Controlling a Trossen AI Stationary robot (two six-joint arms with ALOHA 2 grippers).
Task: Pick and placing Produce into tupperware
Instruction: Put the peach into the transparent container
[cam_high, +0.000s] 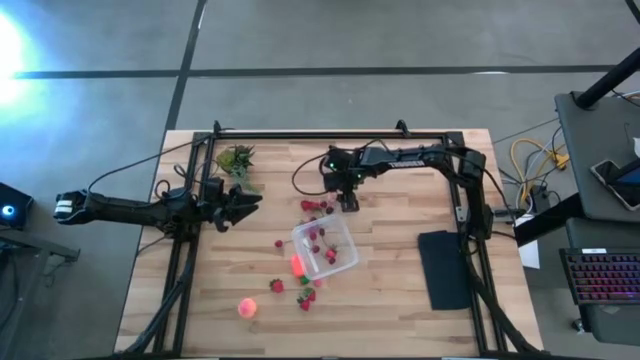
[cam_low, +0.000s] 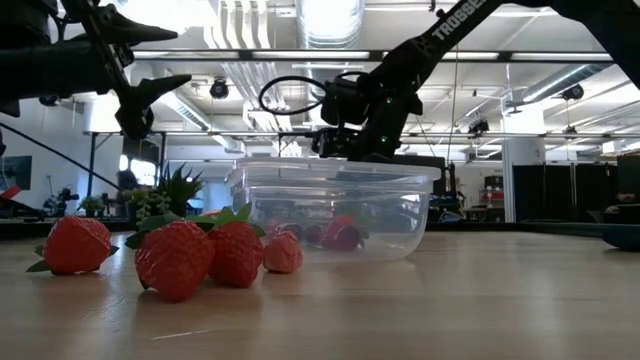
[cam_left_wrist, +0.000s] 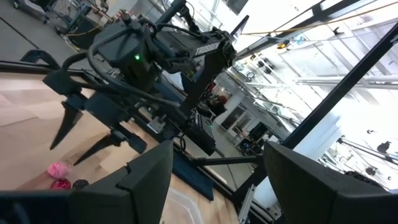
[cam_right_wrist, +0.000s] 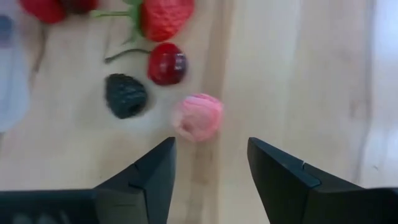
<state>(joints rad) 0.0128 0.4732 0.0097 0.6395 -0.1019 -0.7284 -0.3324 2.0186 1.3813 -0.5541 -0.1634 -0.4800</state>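
**Ana:** Fingers apart on the right gripper (cam_right_wrist: 208, 171), nothing between them, and it hangs just over a pink raspberry (cam_right_wrist: 198, 117) on the bare wood, with a dark red cherry (cam_right_wrist: 166, 64), a blackberry (cam_right_wrist: 126, 95) and a strawberry (cam_right_wrist: 165, 17) close beyond.

**Ben:** And the left gripper (cam_high: 243, 205)?

**Ana:** Spread too, empty, held above the table (cam_high: 400, 300) beside the green leafy clump (cam_high: 236, 160), well apart from the tupperware (cam_high: 326, 247).

**Ben:** Where does that tub sit?

**Ana:** Near the middle of the pale plank top, tilted against the boards' lines, with a few red berries inside (the low view shows them through the clear wall). An orange-pink glow sits at its near-left corner; I can't tell whether that piece is in or out.

**Ben:** Loose produce?

**Ana:** A cluster between the right gripper and the tub's far edge, strays to the tub's left, more at its near corner, and one round orange-pink fruit (cam_high: 246, 308) alone toward the near-left edge.

**Ben:** Room to move?

**Ana:** Open wood right of the tub up to the black pad (cam_high: 446, 268), and a wide bare strip along the near edge. A black frame rims the table's far side and flanks. Beyond that: grey floor, a desk with a keyboard (cam_high: 600, 274) at right, bright ceiling lights across the room.
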